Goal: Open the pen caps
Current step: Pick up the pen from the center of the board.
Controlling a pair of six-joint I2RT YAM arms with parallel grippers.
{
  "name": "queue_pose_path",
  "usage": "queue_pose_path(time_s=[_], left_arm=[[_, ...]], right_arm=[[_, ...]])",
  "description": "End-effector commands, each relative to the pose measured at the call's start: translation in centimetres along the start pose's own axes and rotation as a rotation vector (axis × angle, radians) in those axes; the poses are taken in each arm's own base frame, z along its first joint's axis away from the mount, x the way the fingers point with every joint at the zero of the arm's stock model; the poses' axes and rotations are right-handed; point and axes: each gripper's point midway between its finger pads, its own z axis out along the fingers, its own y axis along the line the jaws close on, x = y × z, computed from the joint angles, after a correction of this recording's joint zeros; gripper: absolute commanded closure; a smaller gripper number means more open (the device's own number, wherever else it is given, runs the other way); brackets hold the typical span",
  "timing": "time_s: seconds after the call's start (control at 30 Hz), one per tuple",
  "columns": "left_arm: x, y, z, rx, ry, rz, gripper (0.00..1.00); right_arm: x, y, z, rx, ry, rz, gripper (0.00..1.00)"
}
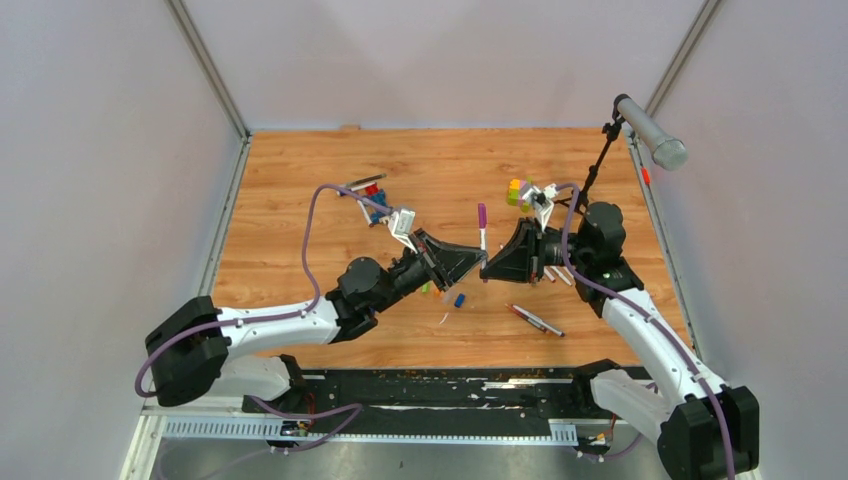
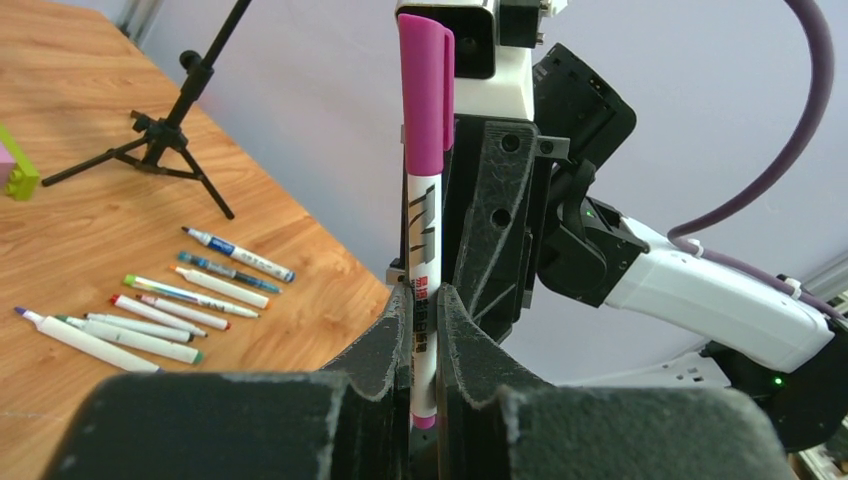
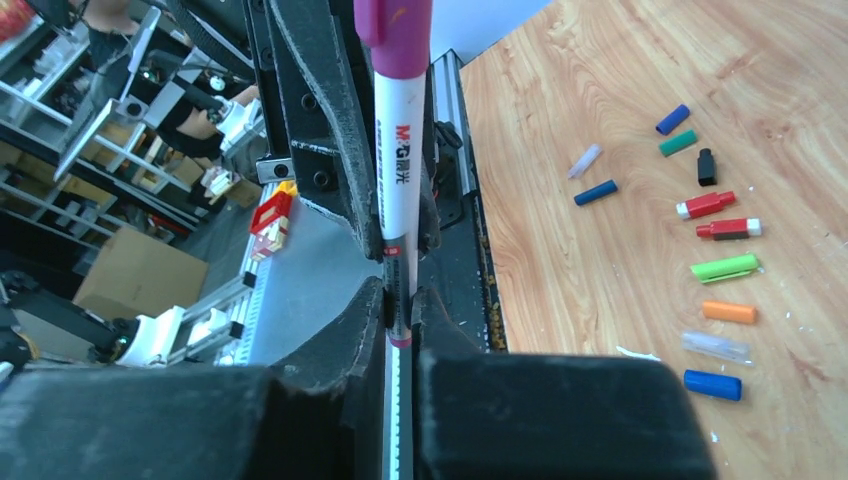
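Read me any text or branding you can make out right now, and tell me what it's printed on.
"M&G" plus two Chinese characters: white barrel of the pink-capped pen, right wrist view.
Finer print below it: too small to read.
Dark print and red band on that pen, left wrist view: blurred, unreadable.
Blue print on one loose pen: too small to read.

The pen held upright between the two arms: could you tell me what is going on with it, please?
Both arms hold one white marker pen upright above the wooden table. The left end effector and the right end effector are each clamped on its lower barrel. Its magenta cap is still on. Loose caps of several colours lie on the table, and other pens lie in a row.
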Motion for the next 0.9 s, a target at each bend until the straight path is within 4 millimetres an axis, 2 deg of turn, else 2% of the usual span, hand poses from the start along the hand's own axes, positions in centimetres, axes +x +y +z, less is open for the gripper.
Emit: queue_pose_path(time_s=[0.0,0.1,0.17,0.3,0.33,0.37,0.43,0.63,0.87], left_arm=[[-2.1,-1.9,0.9,0.049,-0.074,0.009,1.0],[-2.2,-1.9,0.9,0.044,-0.075,0.007,0.88],[-2.4,-2.0,0.7,0.036,-0.074,0.0,0.7],[-3.0,-1.9,-0.1,0.003,-0.062,0.038,0.27],[-3.3,-1.9,-0.4,0.0,-0.063,0.051,0.22],[-3.7,-2.0,-0.7,-0.003,-0.068,0.063,0.12],[-4.7,-2.2,-1.1,0.01,-0.085,0.078,0.02],[-7.0,-3.1,-1.2,0.14,-0.068,0.039,0.0],[-6.6,-4.3,0.4,0.266,-0.007,0.072,0.04]], right_arm=[[-0.5,0.1,0.2,-0.001,-0.017,-0.032,1.0],[-0.4,0.1,0.2,-0.004,-0.012,-0.041,1.0],[-0.3,0.0,0.1,0.0,-0.005,-0.05,1.0],[0.1,0.1,0.0,-0.007,0.011,-0.076,1.0],[0.3,0.1,0.0,-0.012,0.016,-0.08,1.0],[0.4,0.2,0.0,-0.017,0.02,-0.087,1.0],[0.6,0.4,-0.1,-0.032,0.03,-0.098,1.0],[1.3,1.4,-0.3,-0.098,0.065,-0.141,1.0],[1.8,1.8,-0.3,-0.128,0.081,-0.159,1.0]])
